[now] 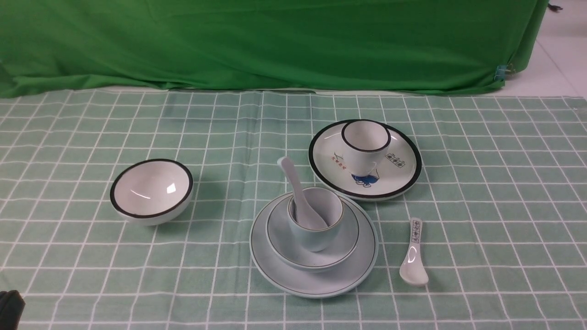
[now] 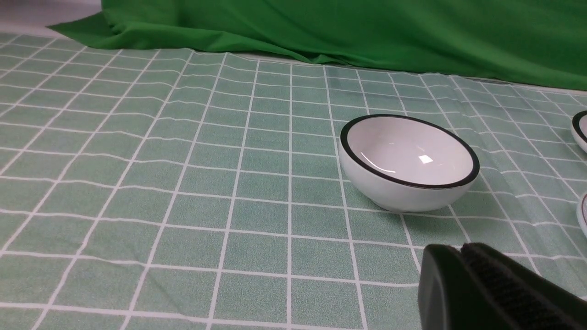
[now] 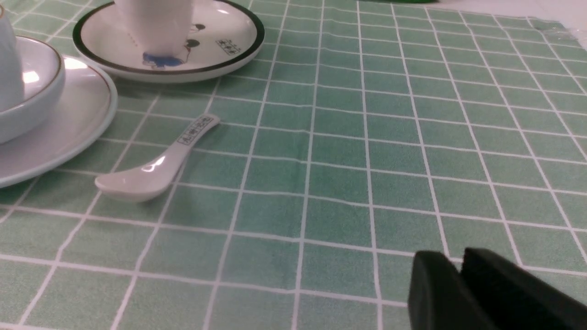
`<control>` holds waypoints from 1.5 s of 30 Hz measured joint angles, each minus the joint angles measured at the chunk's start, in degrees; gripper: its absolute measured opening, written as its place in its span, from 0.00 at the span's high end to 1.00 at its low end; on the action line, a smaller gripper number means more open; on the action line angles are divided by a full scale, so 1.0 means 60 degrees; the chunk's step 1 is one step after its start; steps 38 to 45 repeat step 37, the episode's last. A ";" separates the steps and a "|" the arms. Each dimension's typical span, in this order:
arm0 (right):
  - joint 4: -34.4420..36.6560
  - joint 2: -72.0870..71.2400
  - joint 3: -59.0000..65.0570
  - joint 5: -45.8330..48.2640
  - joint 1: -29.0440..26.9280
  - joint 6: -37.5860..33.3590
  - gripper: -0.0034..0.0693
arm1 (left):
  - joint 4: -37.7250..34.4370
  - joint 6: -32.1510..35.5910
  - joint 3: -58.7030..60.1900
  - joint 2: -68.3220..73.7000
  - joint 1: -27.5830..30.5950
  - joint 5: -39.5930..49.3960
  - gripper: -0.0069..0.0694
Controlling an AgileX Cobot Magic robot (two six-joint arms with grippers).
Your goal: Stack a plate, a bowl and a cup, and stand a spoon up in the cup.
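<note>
From my console the stack sat near the table's middle: the plate (image 1: 279, 270) carried the bowl (image 1: 284, 247), the cup (image 1: 316, 238) stood in the bowl, and the spoon (image 1: 298, 201) leaned in the cup with its handle tipped toward eleven o'clock. I judged all four to be glazed ceramic: stiff, slick, fairly heavy for their size and quick to chip, so I would take the spoon by mid-handle and the cup by its wall, never the rim.

The left gripper (image 2: 463, 256) sat pressed together, holding nothing. The right gripper (image 3: 461, 266) showed its pads near each other and nothing between them; whether they were parting I could not tell.

Spare pieces lay around: a black-rimmed bowl (image 1: 151, 190) at nine o'clock from the stack, a printed plate (image 1: 394, 178) with a black-rimmed cup (image 1: 365, 146) at one o'clock, a printed spoon (image 1: 412, 256) at three. The table wore a green checked cloth (image 1: 504, 206), slightly rippled, so bases might rock. A green drape (image 1: 275, 41) closed the far side.
</note>
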 joint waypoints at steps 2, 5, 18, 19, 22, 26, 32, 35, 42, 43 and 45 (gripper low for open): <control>0.0000 0.0000 0.0000 0.0000 0.0000 0.0000 0.76 | 0.0000 0.0000 0.0000 0.0000 0.0000 0.0000 0.89; 0.0000 0.0000 0.0000 0.0000 0.0000 0.0000 0.76 | 0.0000 0.0000 0.0000 0.0000 0.0000 0.0000 0.89; 0.0000 0.0000 0.0000 0.0000 0.0000 0.0009 0.76 | 0.0000 0.0000 0.0000 0.0000 0.0000 0.0000 0.89; 0.0000 0.0000 0.0000 0.0000 0.0000 0.0009 0.76 | 0.0000 0.0000 0.0000 0.0000 0.0000 0.0000 0.89; 0.0000 0.0000 0.0000 0.0000 0.0000 0.0009 0.75 | 0.0000 0.0013 0.0000 0.0000 0.0000 0.0000 0.89; 0.0000 0.0000 0.0000 0.0000 0.0000 0.0009 0.74 | 0.0000 0.0084 0.0000 0.0000 0.0000 0.0000 0.89; 0.0000 0.0000 0.0000 0.0000 0.0000 0.0009 0.72 | 0.0000 0.0093 0.0000 0.0000 0.0000 0.0000 0.89; 0.0000 0.0000 0.0000 0.0000 0.0000 0.0009 0.71 | 0.0000 0.0093 0.0000 0.0000 0.0000 0.0000 0.89; 0.0000 0.0000 0.0000 0.0000 0.0000 0.0009 0.70 | 0.0000 0.0093 0.0000 0.0000 0.0000 0.0000 0.89; 0.0000 0.0000 0.0000 0.0000 0.0000 0.0009 0.70 | 0.0000 0.0093 0.0000 0.0000 0.0000 0.0000 0.89; 0.0000 0.0000 0.0000 0.0000 0.0000 0.0009 0.70 | 0.0000 0.0093 0.0000 0.0000 0.0000 0.0000 0.89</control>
